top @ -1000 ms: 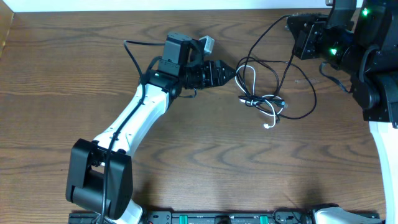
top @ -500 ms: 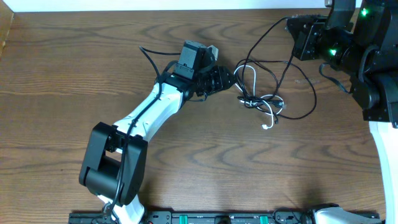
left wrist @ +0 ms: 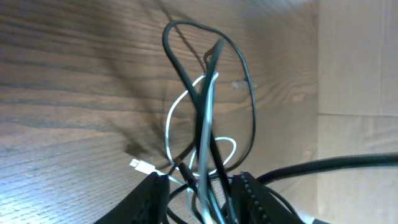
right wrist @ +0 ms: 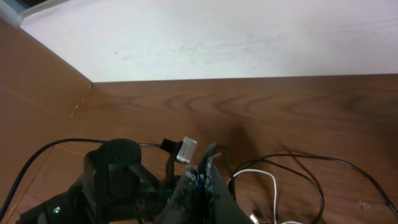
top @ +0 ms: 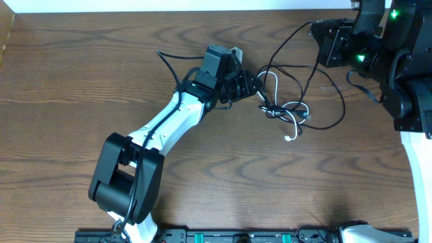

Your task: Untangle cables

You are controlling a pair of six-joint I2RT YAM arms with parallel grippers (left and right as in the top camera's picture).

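Note:
The cables [top: 287, 108] lie in a tangle right of the table's middle: several thin black cords and one white cord [top: 277, 82] with a small plug end [top: 290, 137]. My left gripper [top: 255, 85] is open at the tangle's left edge. In the left wrist view its fingers [left wrist: 200, 196] straddle black strands and the white cord [left wrist: 169, 121]. One black cord [top: 290, 42] runs up to my right gripper [top: 314, 30] at the far right. In the right wrist view its fingers [right wrist: 202, 180] are pressed together with a black strand at their tips.
The left arm [top: 169, 121] lies diagonally from the front left. Its thick black cord [top: 172, 57] loops behind its wrist. The right arm's forearm and wrist fill the right edge. A white wall [right wrist: 217, 37] borders the table's far side.
My left arm has moved right, bringing the open gripper from beside the tangle onto its left loops. The right arm and most of the cables have not moved.

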